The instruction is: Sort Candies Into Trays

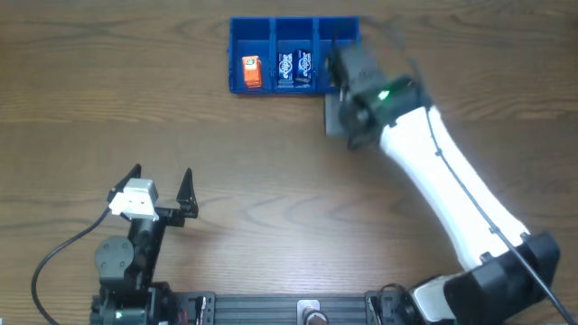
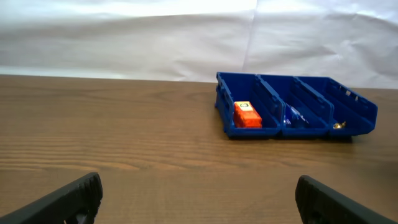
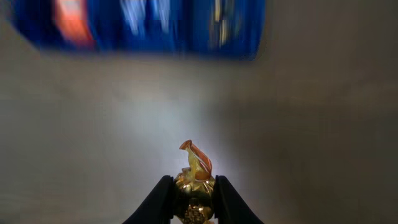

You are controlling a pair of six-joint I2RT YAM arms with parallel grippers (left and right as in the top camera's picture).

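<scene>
Gold-wrapped candy [image 3: 194, 177] is sitting pinched in R gripper [image 3: 193, 202], fingers narrow around it, over bare table [image 1: 108, 90] just beside blue tray [image 1: 233, 54]. Tray's L bin is holding orange candy [image 1: 252, 72]; mid bin is holding blue candies [image 1: 295, 68]. L gripper [image 1: 163, 185] is gaping wide, well apart from tray.

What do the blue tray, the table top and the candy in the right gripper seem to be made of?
Blue tray: likely moulded plastic, smooth and slightly glossy, with thin even walls.
Table top: wood or wood-look laminate, matt, with grain lines.
Candy in the right gripper: probably shiny gold foil wrapper, crinkled, with a twisted end.
</scene>
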